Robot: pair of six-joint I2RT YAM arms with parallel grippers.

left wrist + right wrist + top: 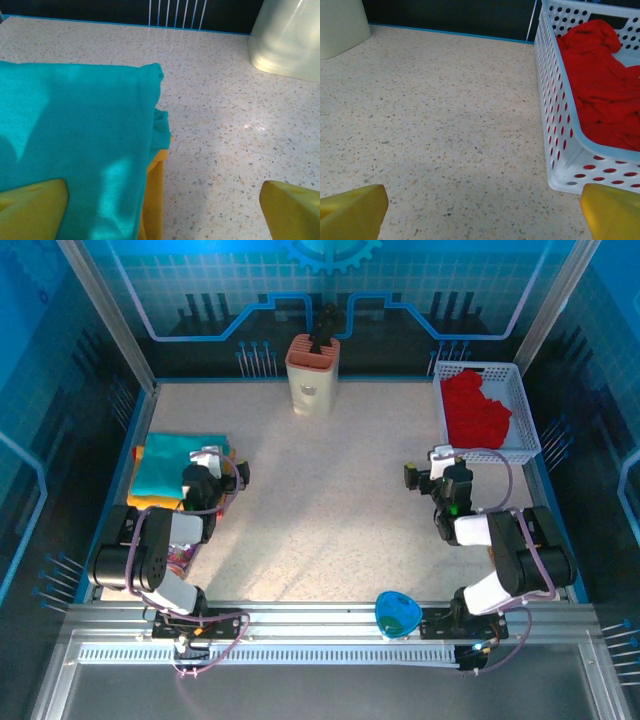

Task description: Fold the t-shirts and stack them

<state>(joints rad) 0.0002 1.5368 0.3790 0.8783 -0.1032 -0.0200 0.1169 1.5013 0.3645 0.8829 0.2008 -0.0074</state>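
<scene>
Item 1: red shirt (474, 405), crumpled and unfolded, lying inside the basket (527, 412) at the far right of the table (330, 510). In the right wrist view the red shirt (600, 95) is heaped against the basket (554, 125) wall and rises toward the far rim.

Item 2: teal shirt (172, 466), folded flat, on top of a stack at the left edge of the table, well apart from the basket. In the left wrist view the teal shirt (75, 140) has 1 folded corner pointing toward the far side.

Item 3: orange-yellow cloth (148, 502), folded, under the teal shirt, its edges peeping out at the near and left sides. In the left wrist view this cloth (155, 200) shows just below the teal fold. Whether it is 1 shirt or 2 cannot be told.

Item 4: left gripper (213, 458), at the stack's right edge. In its wrist view the left gripper (162, 212) has its jaws released wide and grasps nothing; 1 yellow pad (30, 205) sits over the teal shirt, the other over bare table. Contact with the cloth cannot be told.

Item 5: right gripper (443, 458), just beside the basket's near left corner. In its wrist view the right gripper (482, 215) also has its jaws released wide, with bare table between the pads.

Item 6: beige holder (313, 375), upright at the far centre, with dark items in it.

Item 7: blue-green object (397, 613), on the near rail between the 2 arm bases.
</scene>
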